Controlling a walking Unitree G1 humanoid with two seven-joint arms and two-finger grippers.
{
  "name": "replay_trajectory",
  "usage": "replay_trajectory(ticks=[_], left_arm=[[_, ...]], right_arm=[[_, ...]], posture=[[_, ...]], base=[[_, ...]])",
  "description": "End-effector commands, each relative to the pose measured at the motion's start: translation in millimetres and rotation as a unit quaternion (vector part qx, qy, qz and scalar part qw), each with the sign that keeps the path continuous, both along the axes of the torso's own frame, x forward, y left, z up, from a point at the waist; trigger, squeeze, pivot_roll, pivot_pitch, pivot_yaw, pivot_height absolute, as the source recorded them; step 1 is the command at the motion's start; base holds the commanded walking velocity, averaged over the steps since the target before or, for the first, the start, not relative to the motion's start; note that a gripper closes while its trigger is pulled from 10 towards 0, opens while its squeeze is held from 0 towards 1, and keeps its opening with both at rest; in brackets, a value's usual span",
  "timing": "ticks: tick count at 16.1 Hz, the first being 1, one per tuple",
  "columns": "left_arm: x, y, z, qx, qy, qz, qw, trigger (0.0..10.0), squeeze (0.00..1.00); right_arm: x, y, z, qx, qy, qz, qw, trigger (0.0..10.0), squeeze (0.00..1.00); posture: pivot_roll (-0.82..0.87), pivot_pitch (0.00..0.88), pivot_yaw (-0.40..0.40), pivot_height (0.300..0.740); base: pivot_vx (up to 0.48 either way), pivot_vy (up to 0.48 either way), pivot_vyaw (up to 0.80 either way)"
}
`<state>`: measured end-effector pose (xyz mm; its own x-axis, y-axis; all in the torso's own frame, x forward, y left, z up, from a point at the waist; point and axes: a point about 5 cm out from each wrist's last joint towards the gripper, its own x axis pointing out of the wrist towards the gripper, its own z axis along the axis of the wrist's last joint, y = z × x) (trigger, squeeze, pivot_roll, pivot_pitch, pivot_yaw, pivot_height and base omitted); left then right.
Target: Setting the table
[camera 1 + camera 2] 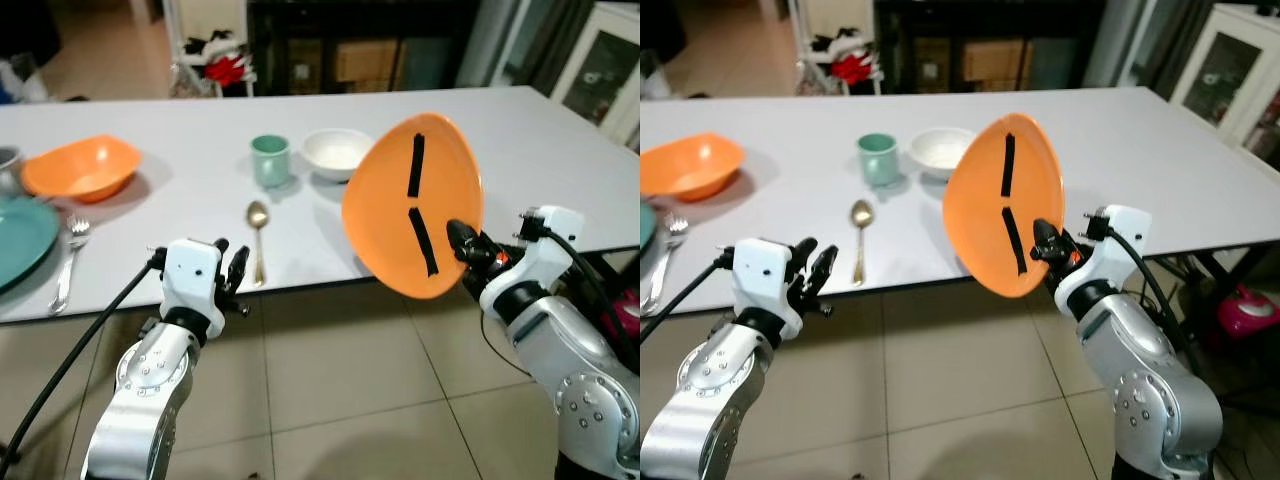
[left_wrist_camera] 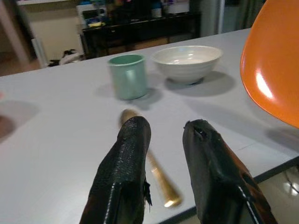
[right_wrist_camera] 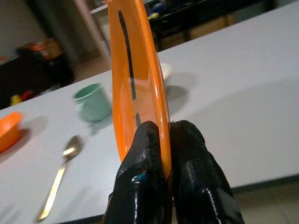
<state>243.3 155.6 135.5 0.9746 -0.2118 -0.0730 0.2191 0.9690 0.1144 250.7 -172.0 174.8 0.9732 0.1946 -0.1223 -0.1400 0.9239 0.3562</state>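
We see the right gripper (image 3: pixel 166 140) pinched tight on the lower rim of the orange plate (image 1: pixel 400 200), held on edge above the table (image 1: pixel 560 150) front. Left gripper (image 2: pixel 163 144) hovers, fingers parted, empty; gold spoon (image 1: pixel 257 240) just beyond, green cup (image 1: pixel 270 160) farther.
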Motion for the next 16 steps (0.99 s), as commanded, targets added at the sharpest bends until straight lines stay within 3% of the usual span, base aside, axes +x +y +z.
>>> replay_trajectory(ticks=[1, 12, 16], left_arm=[[0.5, -5.6, 1.3, -0.002, -0.002, -0.012, 1.0, 10.0, 0.0], [1.9, -6.7, 2.4, 0.0, -0.005, -0.018, 1.0, 10.0, 0.0], [1.4, -8.8, 6.3, -0.005, -0.012, -0.05, 0.999, 10.0, 0.0]], right_arm=[[-0.7, -7.5, 9.7, -0.003, -0.024, -0.017, 1.0, 10.0, 0.0], [0.7, -5.7, 9.7, 0.004, -0.024, -0.012, 1.0, 10.0, 0.0], [3.6, 0.9, 2.8, 0.063, 0.012, 0.015, 0.998, 10.0, 0.0]], posture=[[0.08, 0.0, -0.007, 0.74], [0.08, 0.0, -0.006, 0.74], [0.08, 0.0, 0.001, 0.74]], base=[[0.292, 0.0, 0.0], [0.29, 0.0, 0.0], [0.0, 0.0, 0.0]])
